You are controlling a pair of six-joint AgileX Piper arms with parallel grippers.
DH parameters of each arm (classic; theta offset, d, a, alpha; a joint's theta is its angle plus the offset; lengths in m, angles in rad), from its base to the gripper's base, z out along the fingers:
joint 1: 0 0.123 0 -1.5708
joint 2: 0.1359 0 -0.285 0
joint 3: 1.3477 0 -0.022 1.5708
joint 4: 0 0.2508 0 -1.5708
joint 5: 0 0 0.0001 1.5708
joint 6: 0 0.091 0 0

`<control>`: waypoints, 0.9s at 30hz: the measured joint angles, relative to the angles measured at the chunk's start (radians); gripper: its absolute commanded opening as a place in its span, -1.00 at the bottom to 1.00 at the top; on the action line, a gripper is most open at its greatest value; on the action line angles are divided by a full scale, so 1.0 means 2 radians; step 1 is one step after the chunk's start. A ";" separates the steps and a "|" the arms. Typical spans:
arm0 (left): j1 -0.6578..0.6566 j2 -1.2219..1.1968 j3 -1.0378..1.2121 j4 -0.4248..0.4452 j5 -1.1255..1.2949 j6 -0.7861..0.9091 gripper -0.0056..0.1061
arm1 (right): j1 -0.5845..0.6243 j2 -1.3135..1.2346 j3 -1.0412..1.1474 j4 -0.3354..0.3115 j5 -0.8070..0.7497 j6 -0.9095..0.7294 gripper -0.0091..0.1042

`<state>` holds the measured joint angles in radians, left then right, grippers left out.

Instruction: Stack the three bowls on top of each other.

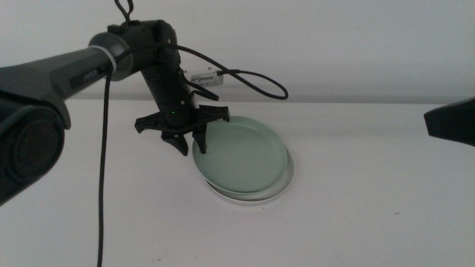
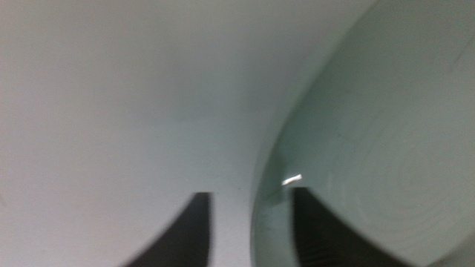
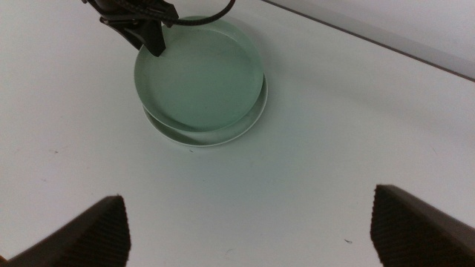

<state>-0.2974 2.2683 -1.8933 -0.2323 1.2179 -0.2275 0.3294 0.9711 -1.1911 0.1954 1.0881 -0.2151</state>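
**Green bowl at the top of the stack, left jaws around its rim**

Nearest to the middle camera is the left arm, which comes in from the left side. Its left gripper [image 1: 190, 143] is at the far-left rim of the green bowl [image 1: 241, 156]. In the left wrist view one jaw is inside the rim and the other outside, with a gap between them, so the jaws are apart and do not clamp the bowl. The green bowl sits on the white bowl [image 1: 286, 183], a little off centre. A grey bowl is not clear; maybe it is hidden between them.

The right gripper [image 3: 245, 230] waits well apart from the stack, jaws wide apart.

The risk, I think: if the left gripper lifts sideways, a jaw can catch the rim and drag or tip the green bowl, because it is not centred.
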 measured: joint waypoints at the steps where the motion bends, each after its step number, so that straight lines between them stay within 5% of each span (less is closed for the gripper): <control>1: 0.000 -0.002 0.000 0.004 0.000 0.005 0.16 | 0.000 0.000 0.000 0.000 0.000 0.000 0.68; 7: 0.000 -0.094 0.008 0.076 -0.001 0.015 0.79 | 0.000 0.000 0.000 0.000 0.000 0.000 0.68; 14: 0.000 -0.282 0.111 0.148 -0.005 0.001 0.78 | 0.000 0.000 0.000 0.000 0.000 0.000 0.68; 27: 0.000 -0.647 0.538 0.147 -0.246 -0.005 0.78 | 0.000 0.000 0.000 0.000 0.000 0.000 0.68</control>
<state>-0.2974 0.9736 -0.8164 0.0619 0.7269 -0.2383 0.3294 0.9711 -1.1911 0.1954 1.0881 -0.2151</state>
